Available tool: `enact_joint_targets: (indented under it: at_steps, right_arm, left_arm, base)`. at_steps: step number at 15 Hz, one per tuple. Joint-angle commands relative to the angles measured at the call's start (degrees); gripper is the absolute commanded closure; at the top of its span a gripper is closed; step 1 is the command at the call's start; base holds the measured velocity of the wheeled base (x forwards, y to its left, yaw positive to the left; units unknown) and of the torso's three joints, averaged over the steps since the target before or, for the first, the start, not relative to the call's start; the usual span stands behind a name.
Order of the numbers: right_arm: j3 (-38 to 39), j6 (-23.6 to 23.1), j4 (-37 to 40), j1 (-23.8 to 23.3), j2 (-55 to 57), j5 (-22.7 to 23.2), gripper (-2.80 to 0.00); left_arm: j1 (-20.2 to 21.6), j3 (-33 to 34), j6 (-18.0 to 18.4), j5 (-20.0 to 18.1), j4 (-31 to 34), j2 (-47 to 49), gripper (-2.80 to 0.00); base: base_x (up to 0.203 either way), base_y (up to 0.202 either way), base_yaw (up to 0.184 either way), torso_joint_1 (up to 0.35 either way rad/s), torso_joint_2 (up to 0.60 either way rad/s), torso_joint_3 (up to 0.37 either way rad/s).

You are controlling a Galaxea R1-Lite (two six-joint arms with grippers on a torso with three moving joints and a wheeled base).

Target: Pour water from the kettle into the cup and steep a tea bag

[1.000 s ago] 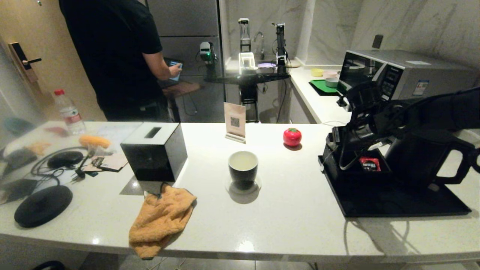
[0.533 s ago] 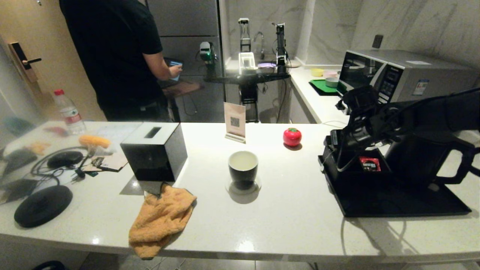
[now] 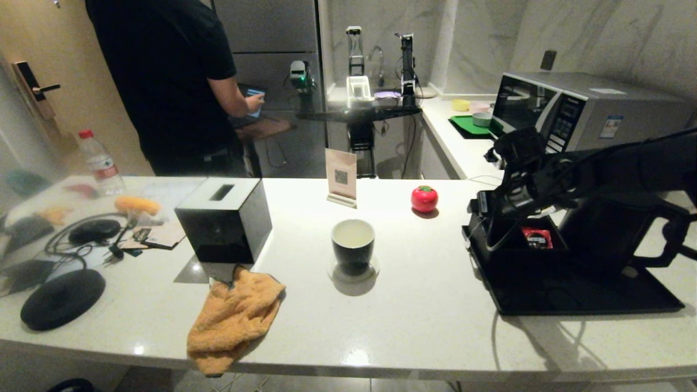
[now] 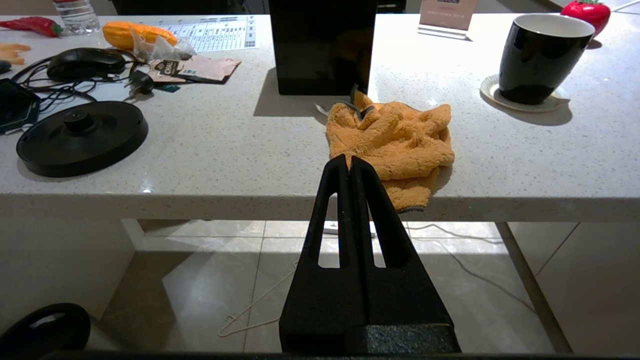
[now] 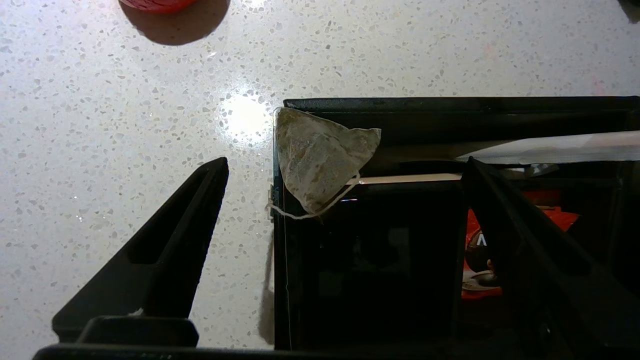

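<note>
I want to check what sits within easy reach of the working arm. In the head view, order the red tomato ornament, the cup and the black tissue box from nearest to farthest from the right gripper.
From the right gripper, open over the black tray's left end:
1. Tomato ornament, just to its left, farther back.
2. Cup, mid-counter.
3. Tissue box, farthest left.

Speckled white counter (image 3: 414, 305), orange cloth (image 3: 234, 318)

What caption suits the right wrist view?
Open right gripper hovers above a pyramid tea bag on the black organiser's corner.
</note>
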Motion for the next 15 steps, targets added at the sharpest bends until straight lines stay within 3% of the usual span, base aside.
enact_joint_targets:
  at_steps: [1, 15]
  right_arm:
    - [-0.02, 0.06, -0.09, 0.1, 0.2, -0.07, -2.8]
    - [-0.02, -0.03, 0.26, 0.45, -0.12, -0.25, -2.8]
  left_arm:
    - [0.0, 0.0, -0.02, 0.07, 0.0, -0.02, 0.0]
    - [0.0, 0.0, -0.02, -0.01, 0.0, -0.02, 0.0]
  base:
    - [0.0, 0.0, 0.0, 0.0, 0.0, 0.0]
    - [0.0, 0.0, 0.0, 0.0, 0.0, 0.0]
